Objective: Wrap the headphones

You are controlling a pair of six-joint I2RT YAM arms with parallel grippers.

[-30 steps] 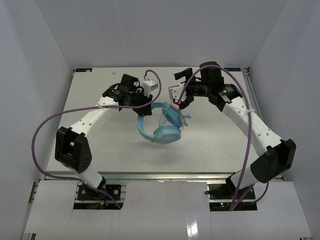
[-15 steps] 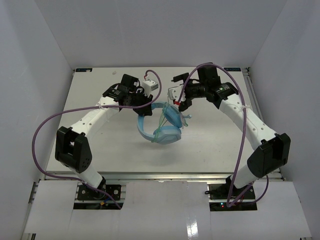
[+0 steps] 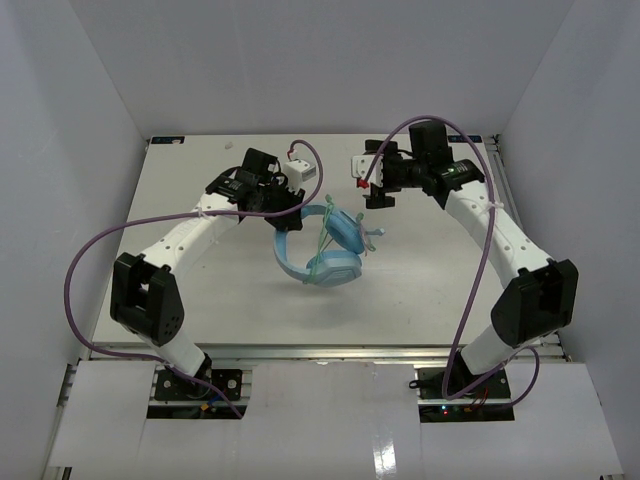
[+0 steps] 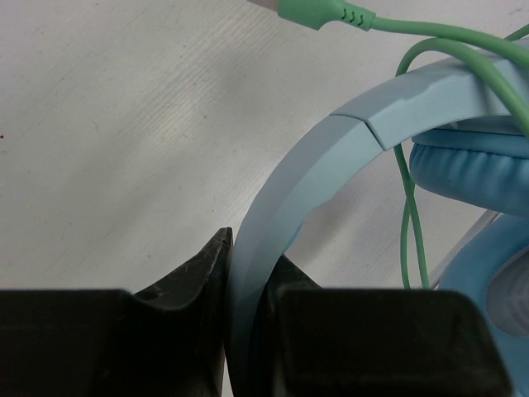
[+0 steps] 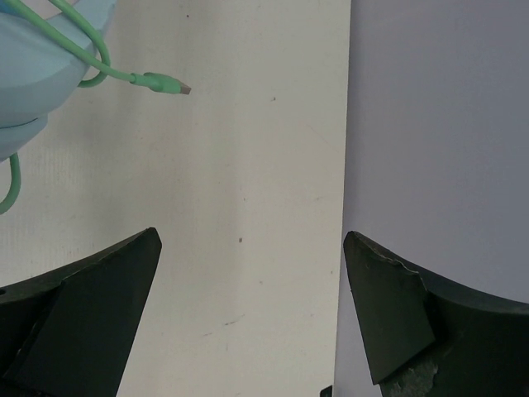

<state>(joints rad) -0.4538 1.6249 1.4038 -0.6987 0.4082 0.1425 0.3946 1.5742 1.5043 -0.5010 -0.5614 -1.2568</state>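
The light blue headphones (image 3: 330,262) are held up over mid-table with the pale-green cable (image 3: 325,238) looped over the ear cups. My left gripper (image 3: 291,207) is shut on the curved headband (image 4: 331,149), which passes between its black fingers (image 4: 194,273). The cable (image 4: 411,223) hangs across the band and a padded ear cup (image 4: 471,165); its plug (image 4: 324,12) lies free near the top edge. My right gripper (image 3: 372,183) hovers behind and to the right of the headphones, open and empty (image 5: 252,248). In its view the plug (image 5: 161,83) and an ear cup (image 5: 33,66) sit at the upper left.
White walls (image 3: 100,120) enclose the white table (image 3: 440,270) on three sides. Thick purple robot cables (image 3: 90,250) arc beside both arms. In the right wrist view the table's edge meets the wall (image 5: 413,124) by the tip of the right jaw.
My right arm has drawn back from the headphones, down and to the right, its gripper staying open. The left gripper and the headphones have not moved.
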